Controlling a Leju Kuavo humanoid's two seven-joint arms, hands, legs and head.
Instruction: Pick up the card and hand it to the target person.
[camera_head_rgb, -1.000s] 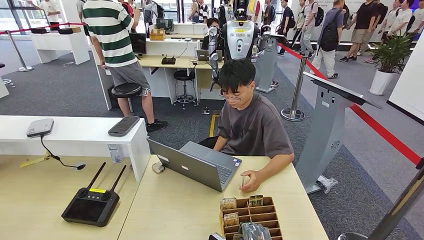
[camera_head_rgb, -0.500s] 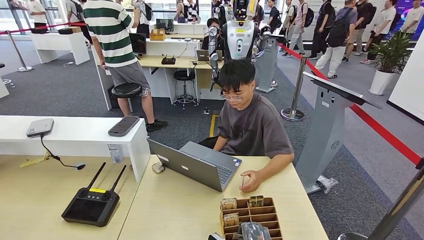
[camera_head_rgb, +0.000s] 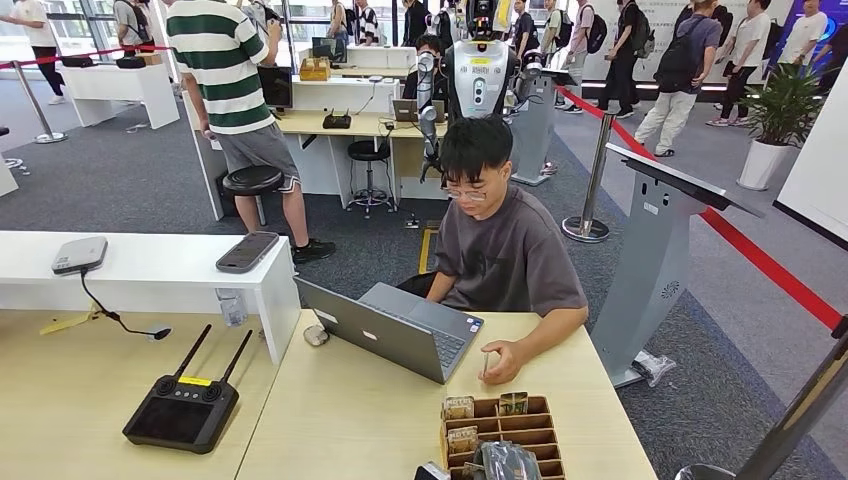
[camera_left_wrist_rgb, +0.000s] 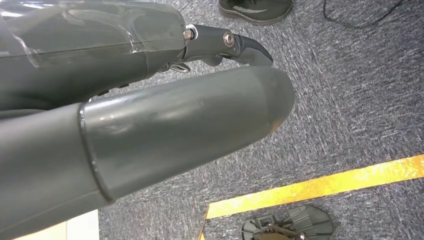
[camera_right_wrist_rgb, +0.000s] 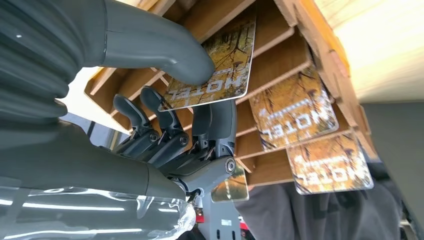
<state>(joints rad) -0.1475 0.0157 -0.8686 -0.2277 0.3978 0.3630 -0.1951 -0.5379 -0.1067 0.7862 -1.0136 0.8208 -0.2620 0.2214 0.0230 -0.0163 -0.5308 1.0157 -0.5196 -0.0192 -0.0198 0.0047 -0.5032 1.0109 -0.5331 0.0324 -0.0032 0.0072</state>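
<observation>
- Right hand (camera_right_wrist_rgb: 165, 125) is at the slotted wooden card rack (camera_head_rgb: 535, 425), its thick grey thumb pressed on the face of an autumn-coloured card printed "HOTEL" (camera_right_wrist_rgb: 215, 65) and darker fingers (camera_right_wrist_rgb: 220, 122) behind it, so the card is pinched between them.
- From above, the same hand (camera_head_rgb: 505, 462) shows as a grey bulk over the near rows of the rack.
- That card still stands in a slot of the rack; two more like it (camera_right_wrist_rgb: 292, 112) stand in slots farther back, one of them in the far row, where another card is upright too.
- Left hand (camera_left_wrist_rgb: 150, 100) hangs over grey carpet with a yellow floor stripe (camera_left_wrist_rgb: 320, 185), away from the rack; whether its fingers are spread or curled I cannot tell.
- A seated person in a grey-brown T-shirt (camera_head_rgb: 500, 255) is behind the rack, one of their hands (camera_head_rgb: 500, 362) resting on the pale wooden table (camera_head_rgb: 340, 420) just beyond it.
- An open grey laptop (camera_head_rgb: 390, 330) sits to the left of the rack, and farther left a black remote controller with two antennas (camera_head_rgb: 182, 405).
</observation>
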